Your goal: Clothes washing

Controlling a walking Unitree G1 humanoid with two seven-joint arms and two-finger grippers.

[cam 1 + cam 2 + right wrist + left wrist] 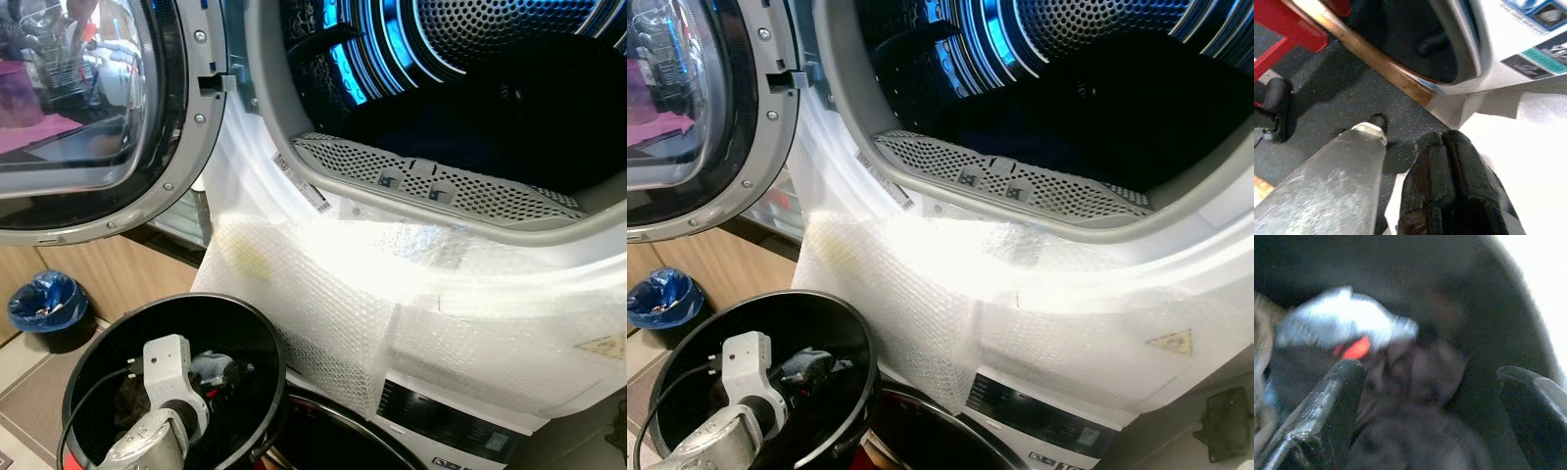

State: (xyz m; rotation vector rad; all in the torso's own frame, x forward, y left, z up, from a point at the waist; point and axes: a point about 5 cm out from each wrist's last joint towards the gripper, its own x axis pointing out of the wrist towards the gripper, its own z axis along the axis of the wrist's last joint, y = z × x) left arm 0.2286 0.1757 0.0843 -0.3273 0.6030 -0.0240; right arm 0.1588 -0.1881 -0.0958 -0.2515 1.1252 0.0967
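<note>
Left wrist view: left gripper [1427, 396] open over dark clothes [1415, 382] in black basket [245, 318]; soft, light, prob. pinch a raised fold; right gripper [1449, 191] closed, idle.

Drum mouth [470, 88] of the upper machine stands wide and unblocked, its door [88, 117] swung fully aside to the left. Perforated lint guard [431, 181] lines the lower lip. Bubble wrap [392, 294] drapes the front panel below. Black basket [235, 323] sits low left, its opening occupied by the left arm [167, 392] and dark laundry [1415, 382], with the left gripper [1430, 396] spread apart above them.
</note>
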